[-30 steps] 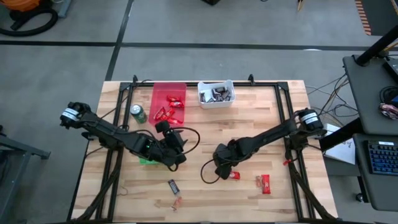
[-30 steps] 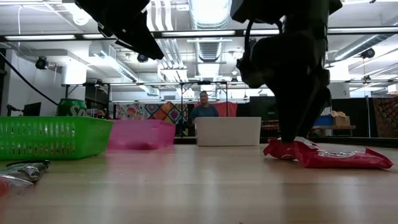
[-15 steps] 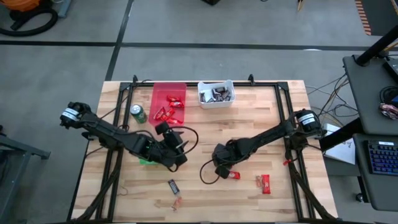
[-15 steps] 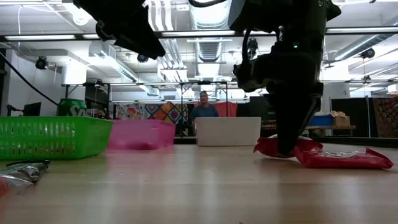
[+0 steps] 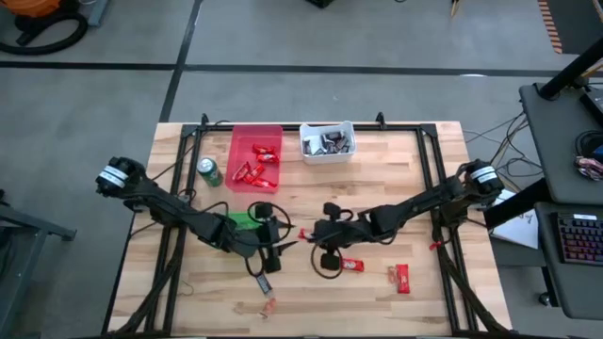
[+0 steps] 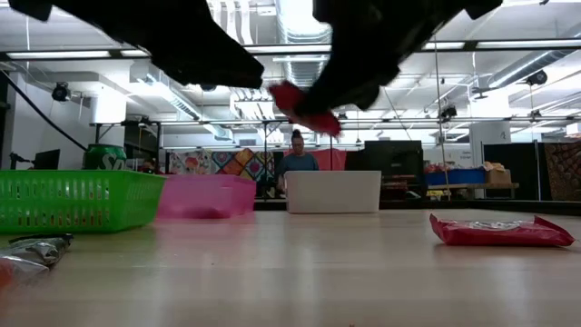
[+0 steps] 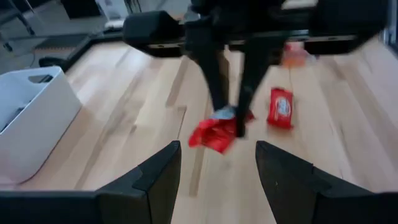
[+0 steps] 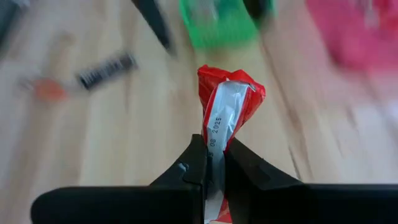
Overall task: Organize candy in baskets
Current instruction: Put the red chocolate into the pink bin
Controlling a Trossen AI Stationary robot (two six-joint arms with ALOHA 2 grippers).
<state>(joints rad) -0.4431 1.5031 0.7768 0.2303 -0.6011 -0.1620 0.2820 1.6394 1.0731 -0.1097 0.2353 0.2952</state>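
Overhead camera looks straight down on the whole bench (image 5: 396,188). Low camera looks level across it. Wrist cameras sit close; both show the held red candy (image 8: 225,102).

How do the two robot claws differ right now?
The right gripper is shut on a red candy and holds it above the table; the left gripper is open and empty. In the high view, the right one is mid-table, the left nearer the green basket. Both are dark and two-fingered.
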